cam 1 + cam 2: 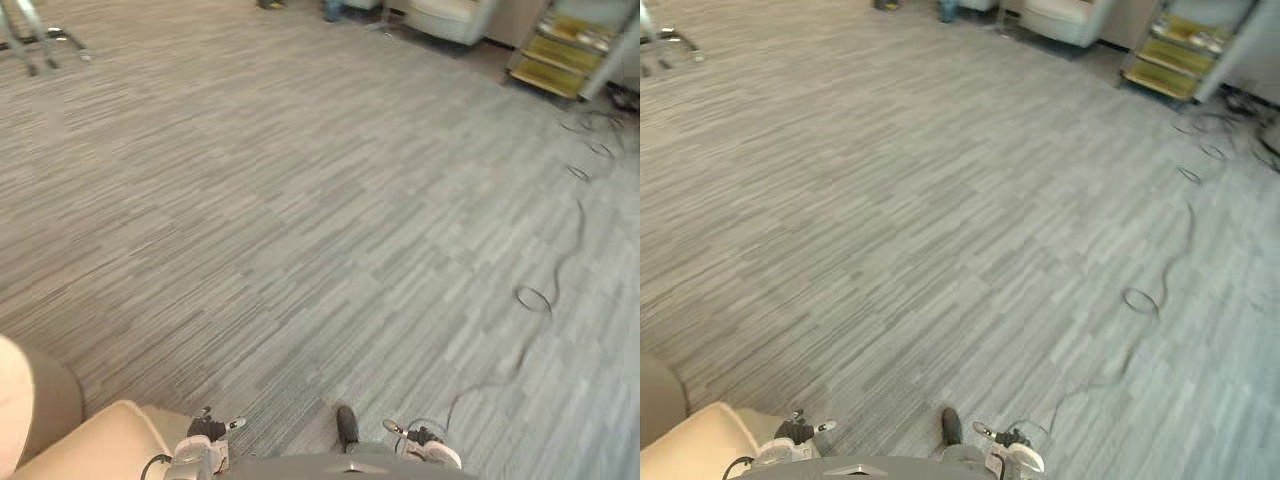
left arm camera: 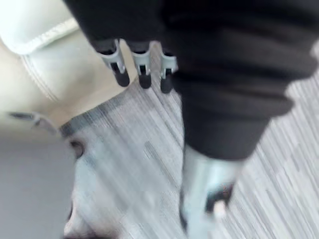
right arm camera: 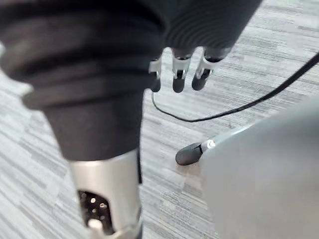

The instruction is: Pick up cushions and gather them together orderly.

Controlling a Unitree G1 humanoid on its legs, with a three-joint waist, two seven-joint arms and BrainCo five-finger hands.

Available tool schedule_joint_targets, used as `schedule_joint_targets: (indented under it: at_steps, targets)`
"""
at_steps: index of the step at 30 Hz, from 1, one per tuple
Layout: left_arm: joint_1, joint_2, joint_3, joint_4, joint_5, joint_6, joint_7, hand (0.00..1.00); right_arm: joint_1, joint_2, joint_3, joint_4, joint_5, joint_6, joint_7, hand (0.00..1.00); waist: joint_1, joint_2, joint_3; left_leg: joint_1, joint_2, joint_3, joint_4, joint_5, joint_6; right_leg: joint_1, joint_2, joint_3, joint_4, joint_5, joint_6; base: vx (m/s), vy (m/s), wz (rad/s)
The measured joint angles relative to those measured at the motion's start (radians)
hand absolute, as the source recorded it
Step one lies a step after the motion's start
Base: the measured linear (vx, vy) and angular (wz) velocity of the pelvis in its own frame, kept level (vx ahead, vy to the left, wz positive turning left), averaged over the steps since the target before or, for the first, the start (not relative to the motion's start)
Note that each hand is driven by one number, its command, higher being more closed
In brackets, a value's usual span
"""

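Cushion (image 1: pixel 92 445) at seven o'clock, beside left hand (image 2: pixel 142 67) — it and right hand (image 3: pixel 178 75) hang slack-fingered, empty — a half-seen reach might merely shove it.

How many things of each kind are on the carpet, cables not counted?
cream cushion: 1
tan padded thing, partly out of view: 1
pale armchair: 1
cart with yellow shelves: 1
chrome furniture base: 1
Total: 5
Small things at the far edge are too unclear to count.

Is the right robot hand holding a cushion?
No, the right robot hand hangs empty, its fingers relaxed over the grey striped carpet.
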Motion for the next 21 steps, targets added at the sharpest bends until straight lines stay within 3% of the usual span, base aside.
schedule_joint_targets:
  at_steps: [2,3,5,9,11,13,14,15,18,21]
  targets:
    - [-0.001,0.013,-0.008,0.000,0.000,0.000,0.000,0.00,0.011,0.000,0.000,0.002,-0.001,-0.001,0.000,0.00,0.003,-0.006,0.004,0.004,0.005,0.017,0.020,-0.001,-0.002,0.019,-0.028,-0.223,0.051,-0.028,-0.027,0.18,-0.163,-1.05]
    - [-0.004,0.009,-0.015,0.001,0.000,0.000,0.000,0.00,0.012,-0.017,-0.002,0.001,-0.001,-0.002,0.000,0.00,-0.005,0.011,0.012,0.023,0.011,0.020,0.021,0.004,-0.011,0.023,-0.024,-0.280,0.068,-0.028,-0.031,0.17,-0.202,-0.89]
    - [-0.008,-0.014,-0.019,0.000,-0.001,-0.001,0.000,0.00,0.007,-0.041,-0.002,0.002,-0.002,-0.003,0.000,0.00,-0.003,0.041,0.029,0.042,0.013,0.024,0.019,0.010,-0.020,0.027,-0.007,-0.227,0.068,-0.041,-0.035,0.08,-0.096,-0.79]
    - [-0.012,-0.019,-0.025,0.009,-0.001,0.001,0.000,0.00,0.009,-0.049,-0.014,0.004,-0.001,0.001,-0.001,0.00,-0.012,0.039,0.036,0.068,0.025,0.025,0.050,0.035,-0.045,0.045,0.014,-0.172,0.063,-0.071,-0.034,0.05,-0.060,-0.43]
    - [-0.016,-0.015,-0.024,-0.001,-0.001,0.001,0.001,0.00,0.009,-0.037,-0.017,0.004,0.000,0.001,0.000,0.00,-0.013,0.016,0.045,0.037,0.060,0.027,0.193,0.026,-0.057,0.053,0.017,-0.141,0.062,-0.091,-0.028,0.00,-0.044,-0.35]
    - [-0.017,-0.012,-0.024,-0.021,-0.002,0.001,0.001,0.00,0.008,-0.034,-0.016,0.004,0.002,0.001,0.000,0.00,-0.011,0.010,0.050,-0.051,0.127,0.022,0.423,0.027,-0.056,0.054,0.030,-0.109,0.060,-0.105,-0.042,0.02,-0.059,-0.49]
    - [-0.020,-0.013,-0.024,-0.022,-0.003,0.001,0.001,0.00,0.008,-0.041,-0.016,0.005,0.004,0.002,-0.001,0.00,-0.009,0.017,0.057,-0.103,0.169,0.000,0.550,0.023,-0.047,0.058,0.048,-0.081,0.060,-0.111,-0.052,0.02,-0.033,-0.47]
    - [-0.024,-0.014,-0.024,-0.022,-0.004,0.001,0.001,0.00,0.008,-0.043,-0.015,0.005,0.007,0.002,-0.002,0.00,-0.009,0.026,0.064,-0.114,0.173,-0.021,0.583,0.011,-0.047,0.066,0.056,-0.062,0.060,-0.113,-0.054,0.06,0.016,-0.60]
    - [-0.031,-0.021,-0.017,-0.038,-0.022,0.001,0.001,0.00,0.001,-0.066,-0.026,0.012,0.020,0.005,-0.004,0.00,0.009,0.032,0.084,-0.195,0.089,-0.157,0.582,-0.065,-0.052,0.087,0.059,0.029,0.052,-0.117,-0.055,0.07,0.082,-0.77]
    - [-0.033,-0.020,-0.013,-0.053,-0.022,0.002,0.002,0.00,0.008,-0.058,-0.030,0.005,0.020,0.005,-0.005,0.00,0.018,0.036,0.088,-0.268,0.049,-0.211,0.355,-0.068,-0.050,0.105,0.056,0.080,0.008,-0.118,-0.052,0.07,0.119,-0.70]
